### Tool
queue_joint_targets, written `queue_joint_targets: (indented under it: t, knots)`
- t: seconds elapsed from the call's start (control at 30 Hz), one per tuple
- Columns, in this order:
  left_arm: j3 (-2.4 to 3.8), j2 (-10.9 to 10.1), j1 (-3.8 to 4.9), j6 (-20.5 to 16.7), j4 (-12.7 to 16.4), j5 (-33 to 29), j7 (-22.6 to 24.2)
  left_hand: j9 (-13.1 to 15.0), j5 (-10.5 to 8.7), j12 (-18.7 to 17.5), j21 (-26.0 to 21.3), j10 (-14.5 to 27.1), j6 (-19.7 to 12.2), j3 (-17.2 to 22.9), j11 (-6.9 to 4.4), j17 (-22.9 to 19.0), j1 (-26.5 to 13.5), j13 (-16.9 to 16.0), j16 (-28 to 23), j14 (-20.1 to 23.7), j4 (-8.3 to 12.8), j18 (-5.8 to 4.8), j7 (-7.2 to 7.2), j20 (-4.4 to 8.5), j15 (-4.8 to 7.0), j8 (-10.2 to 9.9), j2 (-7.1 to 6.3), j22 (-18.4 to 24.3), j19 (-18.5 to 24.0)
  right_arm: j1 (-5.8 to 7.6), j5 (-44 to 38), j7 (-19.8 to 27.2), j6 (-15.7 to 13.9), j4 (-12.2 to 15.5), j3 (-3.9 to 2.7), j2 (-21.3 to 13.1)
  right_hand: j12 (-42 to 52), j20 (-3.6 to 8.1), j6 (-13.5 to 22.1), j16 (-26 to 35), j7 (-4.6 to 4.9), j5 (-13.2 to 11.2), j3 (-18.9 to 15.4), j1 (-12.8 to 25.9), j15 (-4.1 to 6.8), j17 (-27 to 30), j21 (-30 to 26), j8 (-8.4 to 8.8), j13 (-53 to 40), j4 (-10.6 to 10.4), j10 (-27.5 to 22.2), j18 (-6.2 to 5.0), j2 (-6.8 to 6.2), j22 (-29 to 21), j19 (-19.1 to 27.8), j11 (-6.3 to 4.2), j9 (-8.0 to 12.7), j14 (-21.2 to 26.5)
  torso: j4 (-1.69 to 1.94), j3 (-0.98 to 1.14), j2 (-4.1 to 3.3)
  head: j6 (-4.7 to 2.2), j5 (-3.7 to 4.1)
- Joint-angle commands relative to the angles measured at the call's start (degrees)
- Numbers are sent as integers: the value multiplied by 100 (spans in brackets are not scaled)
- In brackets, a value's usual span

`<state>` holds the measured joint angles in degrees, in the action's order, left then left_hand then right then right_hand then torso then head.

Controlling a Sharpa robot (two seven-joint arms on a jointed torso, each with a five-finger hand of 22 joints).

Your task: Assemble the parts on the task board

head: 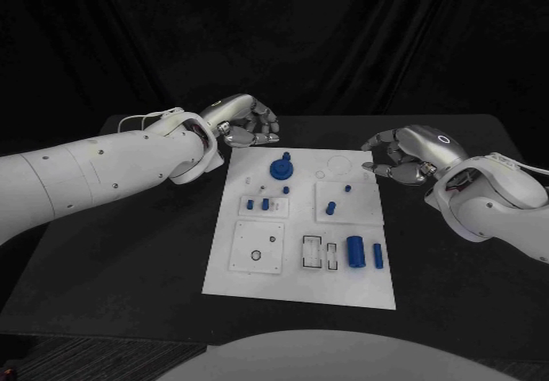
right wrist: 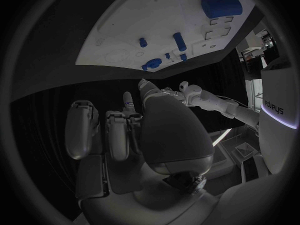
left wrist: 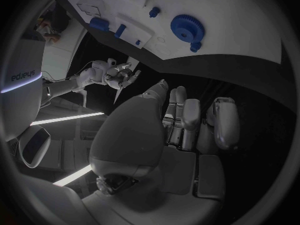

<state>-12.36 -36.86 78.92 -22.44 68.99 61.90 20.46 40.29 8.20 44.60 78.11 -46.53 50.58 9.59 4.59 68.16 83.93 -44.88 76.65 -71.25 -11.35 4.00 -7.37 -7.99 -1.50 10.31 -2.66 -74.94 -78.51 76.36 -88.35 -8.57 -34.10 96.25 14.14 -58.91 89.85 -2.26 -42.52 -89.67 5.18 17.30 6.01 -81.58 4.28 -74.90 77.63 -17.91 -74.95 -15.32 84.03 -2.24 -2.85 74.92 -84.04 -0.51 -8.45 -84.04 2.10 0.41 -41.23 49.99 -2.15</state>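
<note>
Head view: the black counter [head: 126, 270] runs bare along the near edge of the white task board [head: 300, 284], with open dark surface on both long sides of it. On the board's near half lie a large blue cylinder [head: 356, 251] and a slimmer blue pin [head: 378, 255] side by side, next to a square plate [head: 259, 248] with a small ring on it. Farther in, two short blue pegs [head: 258, 205] stand in a small block, and a blue gear [head: 282, 167] sits toward the far end. The left hand [head: 243, 121] hovers off the board's far corner, just beyond the gear, its fingers [head: 266, 123] curled in and holding nothing. The right hand [head: 406, 152] hangs just beside the opposite far edge, fingers likewise curled in on nothing. A dark curtain [head: 343, 55] closes the room behind the counter.
</note>
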Motion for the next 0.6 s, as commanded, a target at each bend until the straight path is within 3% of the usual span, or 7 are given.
queue_joint_targets:
  t: [0.03, 0.07, 0.13, 0.2, 0.3, 0.37, 0.6]
  knots:
    - [6, -81, -12, -449, 150, -3, 379, -24, 32, 375, 67, 67, -119, -29, -26, 141, -26, -253, 126, -131, 35, -79, -29, 22, 10, 79, -1, -1084, -56, -11, -19, -90, -84, 22, -3, -22, 15, -32, -49, 39, 8, 26, 20, -38, -50, -1433, -39, 21, -1505, 5, 597, -63, 21, 1127, -66, 31, 5, -576, -12, 1, 8, 1, -17]
    - [6, -98, -13, -434, 175, 46, 378, -42, 40, 381, 65, 80, -131, -19, -26, 134, -9, -257, 124, -125, 44, -78, -34, 24, 10, 69, -2, -1082, -53, -11, -19, -90, -83, 21, -3, -23, 15, -32, -49, 39, 8, 26, 20, -38, -50, -1433, -39, 21, -1505, 5, 597, -63, 21, 1127, -66, 31, 5, -576, -13, 1, 7, 1, -20]
    - [6, -162, -14, -349, 277, 569, 303, -407, -48, -647, 151, 334, -212, 244, 90, -283, 168, 508, -153, 72, -9, -102, -167, -3, -132, -225, -29, -1110, -153, -11, -19, -92, -74, 11, -3, -18, 15, -32, -51, 39, 8, 22, 19, -34, -50, -1433, -40, 22, -1505, 1, 597, -63, 21, 1127, -66, 31, 7, -576, -7, 4, 9, 1, -20]
    - [6, -198, -15, -284, 362, 1202, 244, -628, -358, -1136, 407, 238, -205, 283, 23, -207, 171, 968, -77, -183, -52, -156, -64, 47, 5, -369, -169, -1205, -415, -12, -19, -90, -65, 1, -3, -11, 15, -32, -51, 39, 8, 22, 19, -34, -50, -1433, -40, 22, -1505, 1, 597, -63, 21, 1127, -66, 31, 7, -576, 5, -2, 10, 1, -15]
    - [6, -253, -17, -194, 519, 2157, 192, -1020, -450, -1877, 595, 175, -267, 312, -187, -182, 220, 1608, -61, -505, -98, -219, 147, 228, 234, -630, -396, -1270, -631, -12, -19, -88, -46, -14, -3, 3, 15, -32, -51, 39, 8, 22, 19, -34, -50, -1433, -40, 22, -1505, 1, 597, -63, 21, 1127, -66, 31, 7, -576, 28, -5, 16, 1, 2]
    - [6, -276, -20, -167, 601, 2554, 190, -1520, -486, -2564, 533, -110, -160, 309, -279, -604, 245, 2270, -389, -516, -117, -211, 284, 343, 344, -678, -494, -1248, -633, -12, -19, -87, -40, -20, -3, 6, 15, -32, -51, 39, 8, 22, 19, -34, -50, -1433, -40, 22, -1505, 1, 597, -63, 21, 1127, -66, 31, 7, -576, 34, -6, 19, 1, -6]
    - [6, -305, -46, -55, 836, 3626, 122, -1963, -538, -3209, 493, 228, -298, 174, -479, -879, 249, 2733, -554, -528, -39, -209, 569, 361, 479, -677, -558, -1243, -641, -13, -19, -83, -20, -48, -3, 13, 15, -32, -60, 42, 6, 14, 21, -32, -50, -1430, -40, 19, -1505, -4, 597, -63, 24, 1127, -66, 30, 9, -575, 43, -8, 34, 1, -10]
